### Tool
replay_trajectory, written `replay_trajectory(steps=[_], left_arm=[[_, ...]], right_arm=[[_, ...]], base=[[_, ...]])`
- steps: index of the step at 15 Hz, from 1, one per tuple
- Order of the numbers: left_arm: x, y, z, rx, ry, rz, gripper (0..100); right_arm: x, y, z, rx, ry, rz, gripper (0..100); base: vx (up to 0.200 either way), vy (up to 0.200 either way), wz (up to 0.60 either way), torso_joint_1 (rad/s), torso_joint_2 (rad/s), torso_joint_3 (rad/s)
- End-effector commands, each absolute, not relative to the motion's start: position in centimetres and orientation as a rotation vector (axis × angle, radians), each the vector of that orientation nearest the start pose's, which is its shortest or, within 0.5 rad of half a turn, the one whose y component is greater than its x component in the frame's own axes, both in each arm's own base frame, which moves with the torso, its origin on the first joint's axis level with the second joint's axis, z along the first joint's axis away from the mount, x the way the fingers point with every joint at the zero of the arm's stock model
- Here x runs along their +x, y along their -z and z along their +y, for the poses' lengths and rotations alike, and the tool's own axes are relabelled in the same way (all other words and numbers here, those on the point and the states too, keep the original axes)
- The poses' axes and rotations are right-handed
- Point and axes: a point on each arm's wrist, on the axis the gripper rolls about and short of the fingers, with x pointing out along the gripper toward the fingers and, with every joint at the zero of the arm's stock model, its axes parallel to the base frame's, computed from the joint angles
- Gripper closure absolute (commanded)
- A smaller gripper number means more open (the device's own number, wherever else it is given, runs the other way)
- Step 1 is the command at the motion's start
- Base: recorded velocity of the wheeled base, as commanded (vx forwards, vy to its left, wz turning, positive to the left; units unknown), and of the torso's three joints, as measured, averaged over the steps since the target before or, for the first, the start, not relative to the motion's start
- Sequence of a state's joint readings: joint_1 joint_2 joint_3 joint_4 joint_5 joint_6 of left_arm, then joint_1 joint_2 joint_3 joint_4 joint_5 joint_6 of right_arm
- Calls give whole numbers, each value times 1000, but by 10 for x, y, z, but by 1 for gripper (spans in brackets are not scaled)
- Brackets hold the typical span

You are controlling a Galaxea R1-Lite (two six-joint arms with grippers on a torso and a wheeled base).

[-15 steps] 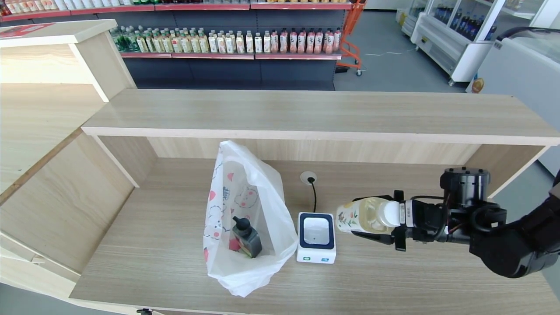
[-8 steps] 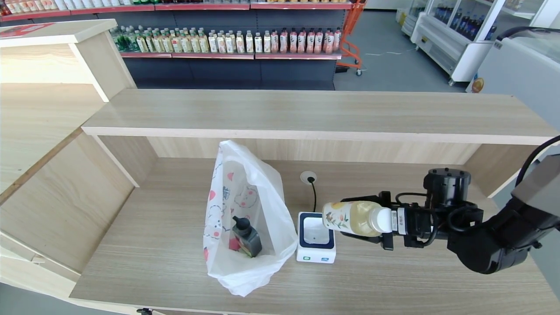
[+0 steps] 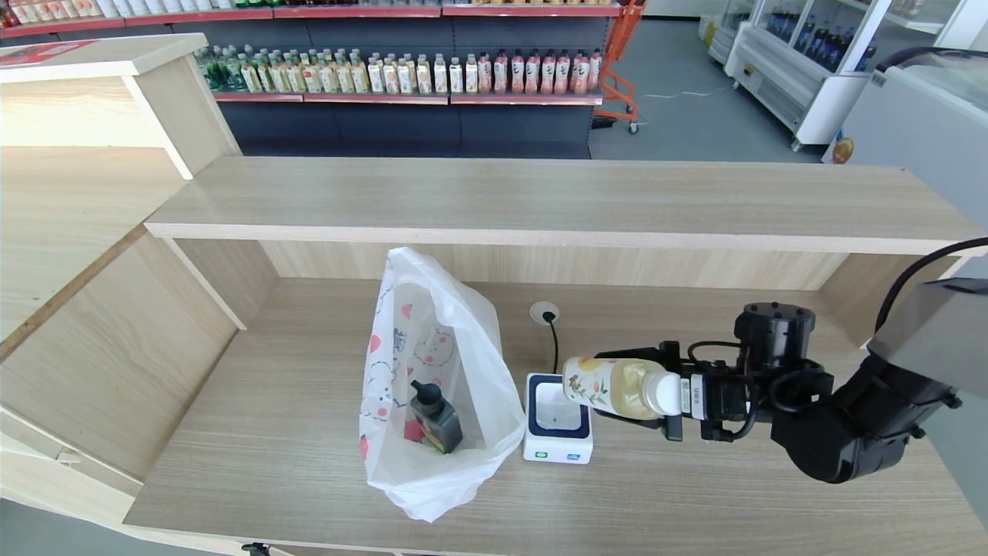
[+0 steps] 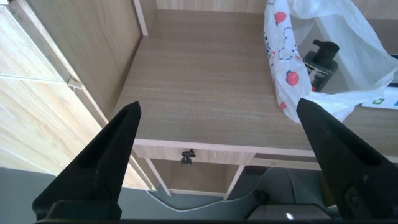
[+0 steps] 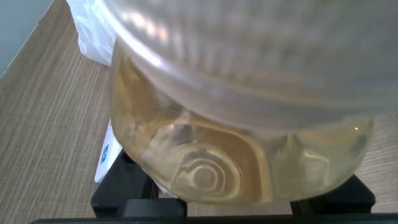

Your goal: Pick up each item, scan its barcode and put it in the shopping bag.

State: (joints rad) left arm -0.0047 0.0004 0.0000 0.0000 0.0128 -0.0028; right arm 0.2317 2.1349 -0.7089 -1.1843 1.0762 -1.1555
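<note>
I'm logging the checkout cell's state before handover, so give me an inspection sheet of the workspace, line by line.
Surface: wooden counter, flat, below a raised ledge.
Job's things: shopping bag stands open with a dark bottle inside; scanner sits close beside the bag; drink bottle is held sideways, its base over the scanner.
Clutter: nothing seen.
Grippers: right gripper shut on the drink bottle; left gripper open, holding nothing.
Cables: black cable runs from the scanner to a hole in the counter.
Surroundings: shelves of bottled drinks; freezers.
</note>
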Motion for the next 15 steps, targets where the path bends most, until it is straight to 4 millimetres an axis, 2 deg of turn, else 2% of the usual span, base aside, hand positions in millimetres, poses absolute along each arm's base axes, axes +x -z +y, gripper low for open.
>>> replay_trajectory(steps=[1, 15], left_arm=[[-23, -75, 0, -3, -9, 0, 0], [-23, -75, 0, -3, -8, 0, 0]], right_arm=[[339, -60, 100, -862, -1275, -514, 100], [358, -44, 108, -891, -1276, -541, 100]], base=[[0, 0, 0, 0, 0, 0], [0, 0, 0, 0, 0, 0]])
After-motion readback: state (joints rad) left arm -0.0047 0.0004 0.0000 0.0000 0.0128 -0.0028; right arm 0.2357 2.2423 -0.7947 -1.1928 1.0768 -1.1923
